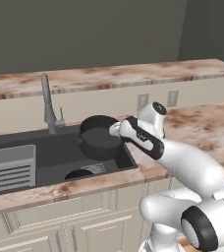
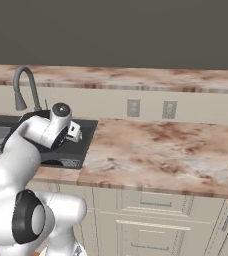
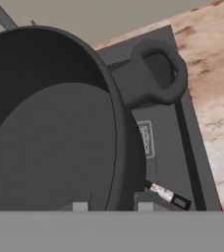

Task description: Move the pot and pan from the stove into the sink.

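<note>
The dark grey pot (image 1: 99,138) hangs over the right end of the sink (image 1: 45,152), slightly tilted. My gripper (image 1: 115,130) is shut on the pot's right rim. In the hand view the fingertips (image 3: 144,205) straddle the wall of the pot (image 3: 50,142), and one loop handle (image 3: 158,74) sticks out beyond it. Below the pot, on the sink floor (image 3: 160,142), lies a thin black handle with a pale middle band, which looks like the pan's. A dark round edge (image 1: 78,173) shows at the basin's front. The stove is out of view.
A tall curved faucet (image 1: 47,103) stands behind the basin, and a grey slotted tray (image 1: 11,170) fills its left end. Marble counter (image 2: 161,150) stretches to the right. Two wall outlets (image 2: 133,107) sit on the backsplash.
</note>
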Robot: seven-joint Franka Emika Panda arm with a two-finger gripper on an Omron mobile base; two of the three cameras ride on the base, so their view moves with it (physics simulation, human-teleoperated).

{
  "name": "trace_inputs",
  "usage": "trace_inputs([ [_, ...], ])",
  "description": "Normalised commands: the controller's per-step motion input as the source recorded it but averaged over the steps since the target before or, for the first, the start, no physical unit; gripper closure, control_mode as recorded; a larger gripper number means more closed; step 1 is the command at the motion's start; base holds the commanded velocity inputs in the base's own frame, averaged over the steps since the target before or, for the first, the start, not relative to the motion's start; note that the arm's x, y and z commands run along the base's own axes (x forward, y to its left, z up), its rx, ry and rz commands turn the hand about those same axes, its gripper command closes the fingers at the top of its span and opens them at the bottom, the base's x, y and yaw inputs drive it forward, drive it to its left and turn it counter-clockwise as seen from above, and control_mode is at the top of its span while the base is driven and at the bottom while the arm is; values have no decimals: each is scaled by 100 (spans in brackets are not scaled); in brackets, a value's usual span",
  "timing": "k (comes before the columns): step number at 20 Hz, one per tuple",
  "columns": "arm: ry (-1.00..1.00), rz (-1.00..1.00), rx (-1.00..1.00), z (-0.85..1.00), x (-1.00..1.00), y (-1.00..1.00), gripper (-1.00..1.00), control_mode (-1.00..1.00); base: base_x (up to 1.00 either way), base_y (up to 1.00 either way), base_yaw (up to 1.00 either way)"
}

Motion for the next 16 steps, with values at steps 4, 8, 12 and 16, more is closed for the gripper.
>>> trace_inputs([
  [4, 2, 0, 0, -18, 13, 14, 100, -100, 0, 0, 0],
  [8, 0, 0, 0, -36, 21, 27, 100, -100, 0, 0, 0],
  [12, 0, 0, 0, -30, 29, 28, 100, -100, 0, 0, 0],
  [16, 2, 0, 0, -31, 30, 22, 100, -100, 0, 0, 0],
])
